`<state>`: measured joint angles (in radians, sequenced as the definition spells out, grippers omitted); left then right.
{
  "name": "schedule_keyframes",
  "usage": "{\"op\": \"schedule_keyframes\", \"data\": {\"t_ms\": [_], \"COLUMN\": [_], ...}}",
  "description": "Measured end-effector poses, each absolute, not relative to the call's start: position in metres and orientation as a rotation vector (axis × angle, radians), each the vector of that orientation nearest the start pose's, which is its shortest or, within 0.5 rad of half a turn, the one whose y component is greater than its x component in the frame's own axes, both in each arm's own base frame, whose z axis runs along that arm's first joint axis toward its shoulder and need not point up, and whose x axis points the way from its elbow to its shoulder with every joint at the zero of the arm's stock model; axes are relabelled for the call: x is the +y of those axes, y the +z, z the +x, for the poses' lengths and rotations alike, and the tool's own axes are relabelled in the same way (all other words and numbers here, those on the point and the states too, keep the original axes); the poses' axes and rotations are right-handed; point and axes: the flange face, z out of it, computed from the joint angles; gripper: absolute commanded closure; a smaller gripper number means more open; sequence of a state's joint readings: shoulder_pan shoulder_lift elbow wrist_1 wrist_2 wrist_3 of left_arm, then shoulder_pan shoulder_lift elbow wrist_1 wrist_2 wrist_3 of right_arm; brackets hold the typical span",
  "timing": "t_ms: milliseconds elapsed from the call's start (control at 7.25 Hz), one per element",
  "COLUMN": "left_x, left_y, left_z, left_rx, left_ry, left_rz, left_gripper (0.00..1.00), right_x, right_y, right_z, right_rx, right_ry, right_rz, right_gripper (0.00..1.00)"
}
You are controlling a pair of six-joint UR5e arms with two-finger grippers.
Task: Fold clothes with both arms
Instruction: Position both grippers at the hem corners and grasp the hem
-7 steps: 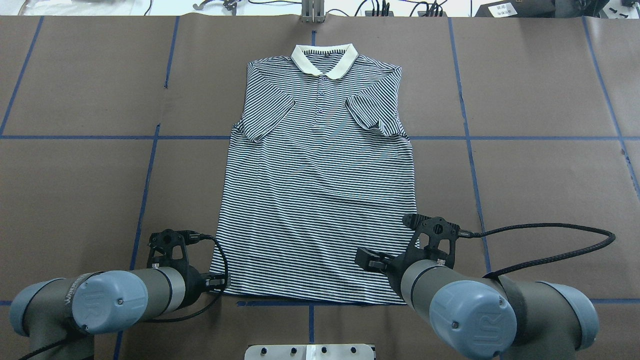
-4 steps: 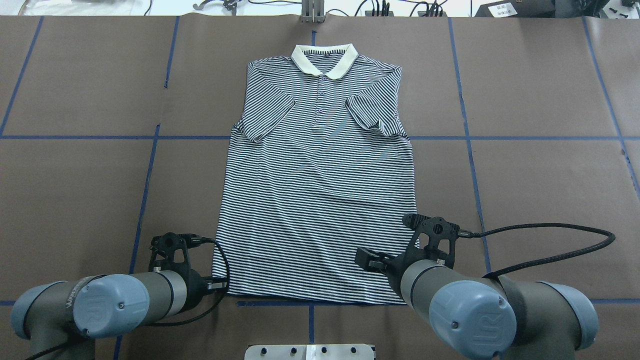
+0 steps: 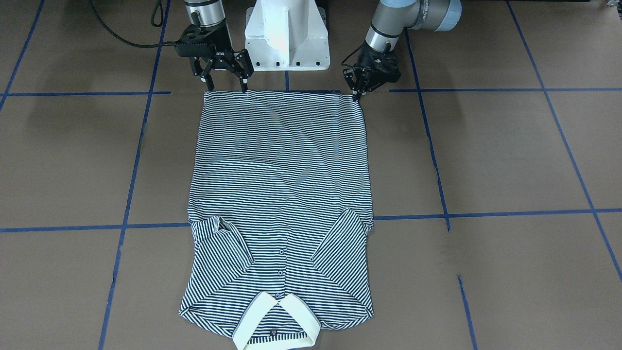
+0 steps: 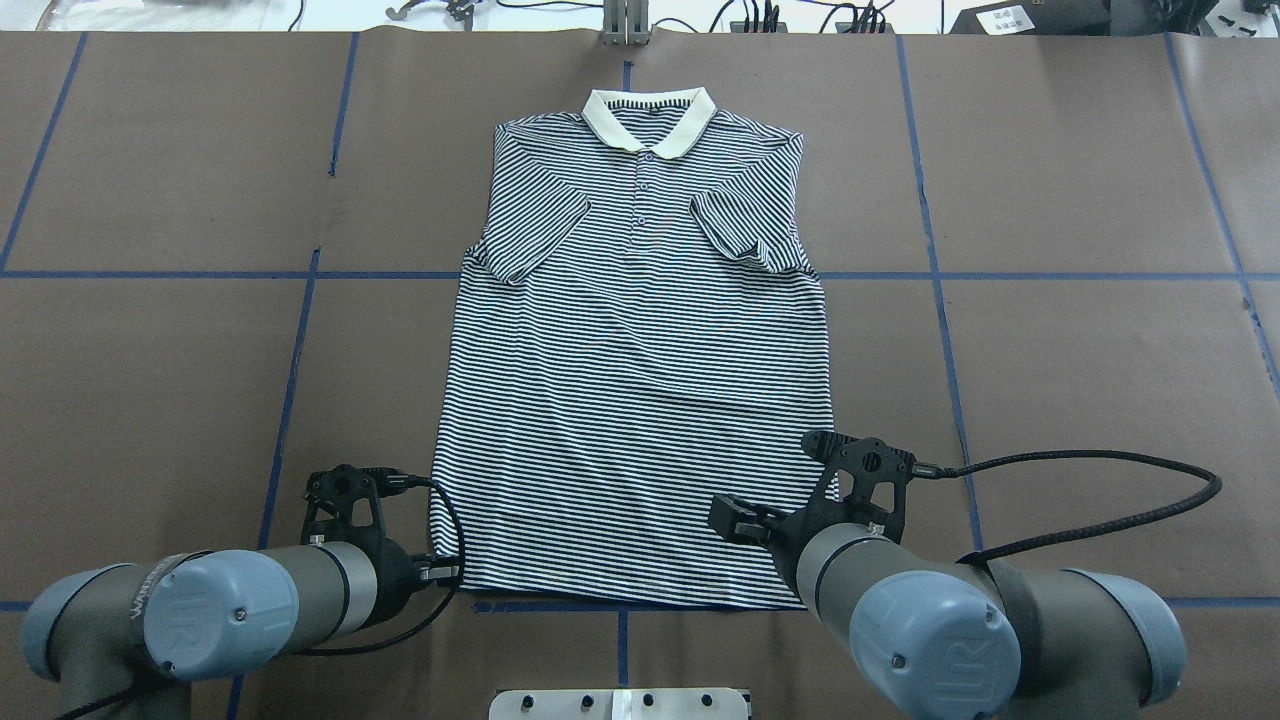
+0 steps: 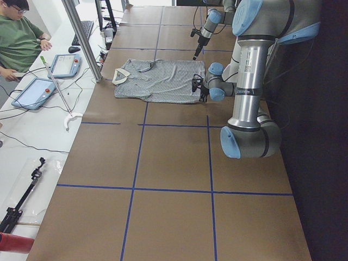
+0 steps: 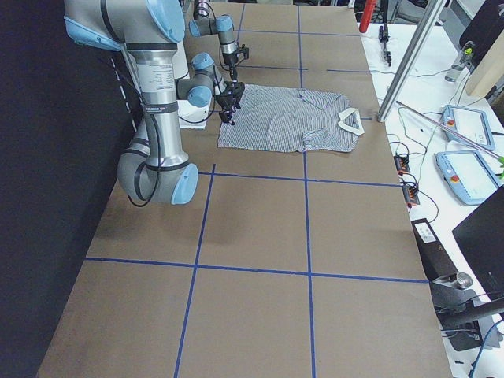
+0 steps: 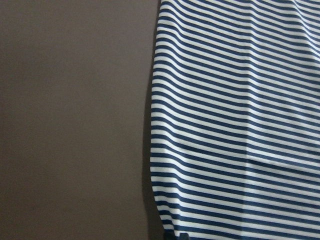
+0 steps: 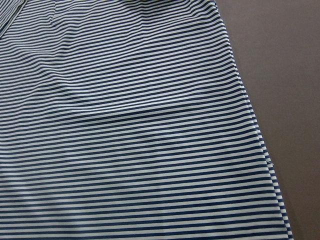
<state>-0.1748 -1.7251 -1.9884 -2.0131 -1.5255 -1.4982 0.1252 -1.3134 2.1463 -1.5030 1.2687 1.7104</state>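
We see the short-sleeved polo shirt [image 4: 640, 380] with thin navy-and-white stripes lying flat and face up on the brown paper-covered surface [image 4: 1080, 350] marked with blue tape lines. Its cream collar [image 4: 612, 125] points away from the robot. Its hem [image 3: 282, 95] runs just in front of the white pedestal [image 3: 286, 34]. Both short sleeves [image 3: 228, 243] are folded inward across the chest, either side of the buttoned placket.

The silver-grey left arm [image 4: 250, 600], with its light blue joint cap, reaches to the hem corner on its own side, and the black left tool [image 3: 358, 92] has its tips right at that corner. Its fingers are together, pinching the cloth. The left wrist view shows only the shirt's side edge against bare brown paper.

The silver-grey right arm [image 4: 900, 600] comes down at the other hem corner. The black right tool [image 3: 227, 86] stands with its two fingers spread wide, tips at the hem line, and holds nothing we can make out. The right wrist view looks across striped cloth, with the side edge running down its right.
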Motion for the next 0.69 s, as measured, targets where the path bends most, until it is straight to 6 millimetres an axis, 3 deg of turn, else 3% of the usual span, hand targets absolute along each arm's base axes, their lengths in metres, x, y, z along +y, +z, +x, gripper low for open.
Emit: {"op": "schedule_keyframes", "data": {"t_ms": [276,690], "left_x": [-0.228,-0.23], "left_y": [0.327,0.311], "left_z": [0.504,0.509], "left_rx": [1.023,1.053], "left_ry": [-0.115,-0.116], "left_rz": [0.169,0.173], "left_gripper": [1.0,1.0], "right_x": [-0.207,-0.189], "right_y": [0.281,0.325], "right_z": [-0.492,-0.498], "right_rx": [-0.847,-0.752], "right_ry": [0.351,0.31], "right_rz": [0.317,0.318], "right_gripper": [0.29,0.38]}}
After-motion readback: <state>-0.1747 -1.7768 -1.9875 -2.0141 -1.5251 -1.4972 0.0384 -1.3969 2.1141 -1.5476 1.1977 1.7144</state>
